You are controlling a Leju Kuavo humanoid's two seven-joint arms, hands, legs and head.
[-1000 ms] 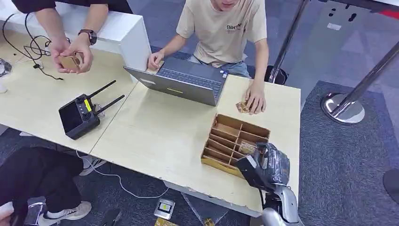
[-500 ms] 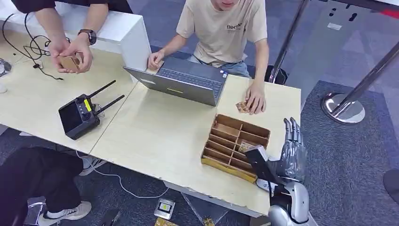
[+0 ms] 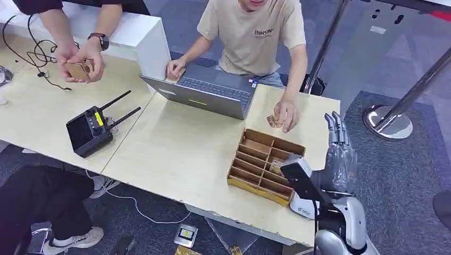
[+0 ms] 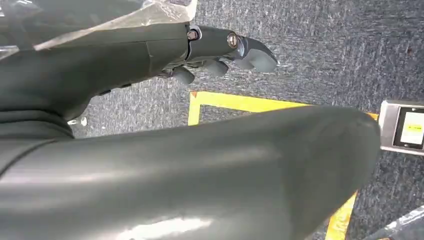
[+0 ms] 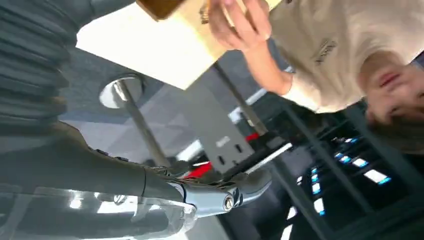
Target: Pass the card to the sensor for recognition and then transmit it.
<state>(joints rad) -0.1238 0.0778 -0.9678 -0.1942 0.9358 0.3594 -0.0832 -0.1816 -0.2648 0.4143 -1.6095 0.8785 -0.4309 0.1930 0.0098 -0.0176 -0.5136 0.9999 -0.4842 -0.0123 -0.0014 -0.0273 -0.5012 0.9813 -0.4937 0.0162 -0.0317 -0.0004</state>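
Fingers of my right hand [image 3: 336, 162] stretch straight and apart beside the table's edge, holding nothing. Small brown cards lie in the brown cardboard divider tray [image 3: 266, 164] just left of it; a person's hand [image 3: 286, 113] rests on another card. My left hand [image 4: 220, 52] hangs empty, fingers open and stretched out.

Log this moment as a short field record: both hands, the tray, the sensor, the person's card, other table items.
right hand: raised beside the table's right edge, fingers straight and apart, holding nothing
left hand: hanging over carpet, fingers apart, holding nothing
divider tray: cardboard, on table, small pieces in some slots
sensor: small white device near table's front edge
card: under the seated person's hand
others: laptop, black controller
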